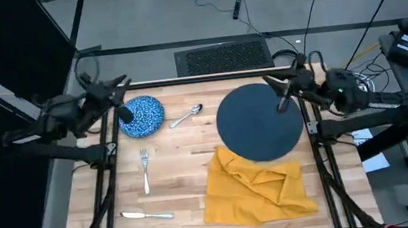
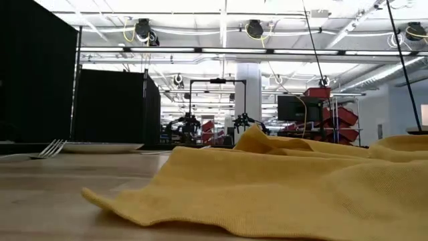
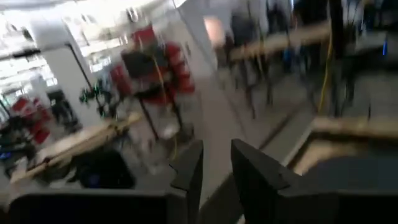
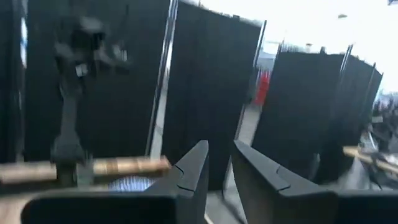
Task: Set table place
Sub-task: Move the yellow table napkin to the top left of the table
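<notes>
The counter (image 1: 173,185) filled the lower middle of the high view, light planks in a thin black frame. Biggest on it was the dark slate-blue plate (image 1: 259,120), out at two o'clock from centre. The mustard napkin (image 1: 253,187) lay rumpled at five o'clock, its upper edge touching or perhaps tucked just under the plate; hard to call from above. At ten o'clock sat the speckled bowl (image 1: 142,114), with the spoon (image 1: 187,116) just beside it toward centre. The fork (image 1: 145,169) lay at eight o'clock, the knife (image 1: 147,215) near the front edge at seven. The left gripper (image 1: 122,113) hovered at the bowl's outer rim, fingers a narrow gap apart. The right gripper (image 1: 284,102) hung over the plate, fingers likewise slightly parted, pinching nothing.
</notes>
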Controlling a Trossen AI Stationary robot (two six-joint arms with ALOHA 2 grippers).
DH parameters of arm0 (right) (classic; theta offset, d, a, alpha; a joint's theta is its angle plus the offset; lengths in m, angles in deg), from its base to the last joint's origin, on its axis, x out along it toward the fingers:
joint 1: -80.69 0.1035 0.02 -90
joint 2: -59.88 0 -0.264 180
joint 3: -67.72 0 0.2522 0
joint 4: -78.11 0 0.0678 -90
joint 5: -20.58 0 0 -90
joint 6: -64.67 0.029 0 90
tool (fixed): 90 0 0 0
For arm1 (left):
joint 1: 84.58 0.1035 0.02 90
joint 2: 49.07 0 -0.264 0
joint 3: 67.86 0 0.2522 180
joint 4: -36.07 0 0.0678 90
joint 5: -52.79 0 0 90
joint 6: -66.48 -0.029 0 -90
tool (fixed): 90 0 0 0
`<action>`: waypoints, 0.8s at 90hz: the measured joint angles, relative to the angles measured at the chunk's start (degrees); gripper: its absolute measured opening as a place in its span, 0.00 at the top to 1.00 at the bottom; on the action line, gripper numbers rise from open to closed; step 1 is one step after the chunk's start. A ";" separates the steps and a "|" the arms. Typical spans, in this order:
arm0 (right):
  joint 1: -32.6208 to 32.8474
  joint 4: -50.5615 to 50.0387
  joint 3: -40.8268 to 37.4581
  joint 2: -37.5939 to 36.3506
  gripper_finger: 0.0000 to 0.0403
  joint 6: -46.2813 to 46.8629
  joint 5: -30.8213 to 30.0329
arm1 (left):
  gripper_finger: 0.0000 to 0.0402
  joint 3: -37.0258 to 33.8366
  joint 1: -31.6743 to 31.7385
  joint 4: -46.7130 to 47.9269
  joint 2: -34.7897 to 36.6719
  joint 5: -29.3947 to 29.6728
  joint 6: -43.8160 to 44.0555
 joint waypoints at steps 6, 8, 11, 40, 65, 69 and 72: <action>-1.61 -7.09 3.52 2.93 0.84 0.03 3.82 | 0.83 1.90 0.69 5.93 -1.90 0.02 3.17; -2.16 -8.85 4.48 3.94 0.84 0.06 5.48 | 0.83 2.20 0.92 7.74 -2.33 0.00 4.33; -2.90 -10.99 5.63 5.44 0.84 0.13 8.04 | 0.83 2.34 1.31 10.66 -2.83 0.00 6.08; -4.59 -14.41 7.16 19.08 0.84 1.44 17.81 | 0.83 0.29 2.93 34.68 -5.18 -5.46 35.37; -3.11 -18.54 7.16 30.40 0.84 9.34 18.10 | 0.83 -9.26 2.73 34.15 -5.17 -12.12 45.07; -2.47 -18.98 7.16 32.05 0.84 9.38 18.12 | 0.83 -11.47 2.74 33.44 -5.19 -13.21 45.74; -2.09 -19.09 7.16 33.14 0.84 9.32 18.13 | 0.83 -13.19 2.75 32.19 -5.35 -14.13 46.16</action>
